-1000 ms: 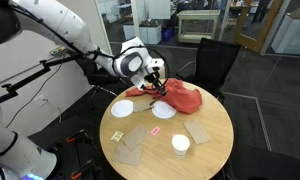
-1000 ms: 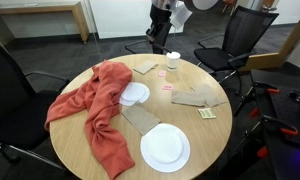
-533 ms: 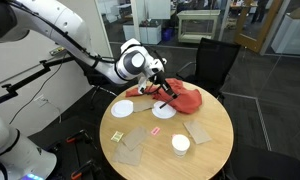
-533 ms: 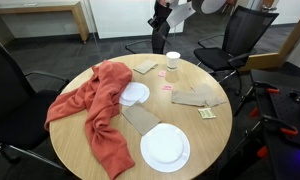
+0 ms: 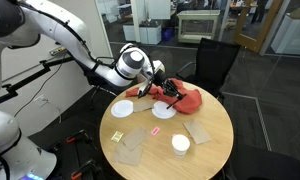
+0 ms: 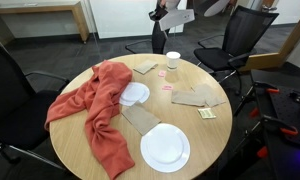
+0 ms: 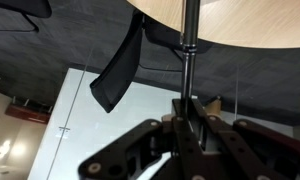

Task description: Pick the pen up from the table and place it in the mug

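My gripper [image 5: 171,89] hangs above the far side of the round light-wood table [image 5: 215,145], well to the side of the red cloth [image 5: 187,99]. It is shut on the pen [image 7: 186,45], a thin dark stick that runs straight out from between the jaws [image 7: 187,105] in the wrist view. The white mug [image 5: 180,144] stands upright near the table's near edge, well away from the gripper. In an exterior view the mug [image 6: 173,60] stands at the far edge of the table [image 6: 220,130] and the gripper [image 6: 166,12] is above and behind it, near the top of the frame.
Two flat white plates [image 6: 136,93] [image 6: 164,148] and the red cloth [image 6: 98,108] lie on the table. Cardboard pieces [image 6: 195,97] [image 6: 140,118], a pink scrap [image 6: 166,88] and a small card [image 6: 206,113] lie nearby. Black chairs [image 6: 240,45] [image 5: 215,60] stand around the table.
My gripper has risen from the table with the pen in it and turned at the wrist, shifting while well to the side of the red cloth. The mug and plates have not moved.
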`<state>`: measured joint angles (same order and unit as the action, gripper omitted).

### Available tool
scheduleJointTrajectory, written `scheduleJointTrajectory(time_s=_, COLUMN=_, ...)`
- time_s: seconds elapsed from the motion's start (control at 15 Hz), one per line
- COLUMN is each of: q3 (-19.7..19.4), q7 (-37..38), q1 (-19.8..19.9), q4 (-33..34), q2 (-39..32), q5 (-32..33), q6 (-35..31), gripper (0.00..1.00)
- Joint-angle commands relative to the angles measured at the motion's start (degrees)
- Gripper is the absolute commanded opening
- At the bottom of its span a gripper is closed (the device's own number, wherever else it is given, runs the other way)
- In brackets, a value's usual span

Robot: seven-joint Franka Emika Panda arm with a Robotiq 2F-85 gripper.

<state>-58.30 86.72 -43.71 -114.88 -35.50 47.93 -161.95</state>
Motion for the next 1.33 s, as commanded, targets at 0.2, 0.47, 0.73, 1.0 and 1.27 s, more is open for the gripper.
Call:
scheduleJointTrajectory(time_s=0.2, q3=-4.49, q7=23.24, q1=-4.21, q4=1.85, q2=-7.92, q5=5.95, q6=10.00, gripper=0.03)
scheduleJointTrajectory(time_s=0.47, q3=-0.94, q7=30.70, q1=-2.11, q4=2.69, q2=-7.00, q5=9.36, q6=21.09, gripper=0.03)
scheduleJointTrajectory(time_s=0.73, q3=5.88, q7=35.41, q1=2.70, q4=4.58, q2=-5.36, q5=13.24, q6=32.03, gripper=0.03)
scheduleJointTrajectory(time_s=1.0, q3=16.51, q7=39.26, q1=11.60, q4=7.85, q2=-4.04, q5=18.22, q6=39.89, gripper=0.03)
scheduleJointTrajectory(time_s=1.27, q3=29.80, q7=39.12, q1=23.52, q4=11.58, q2=-3.04, q5=23.22, q6=45.95, gripper=0.03)
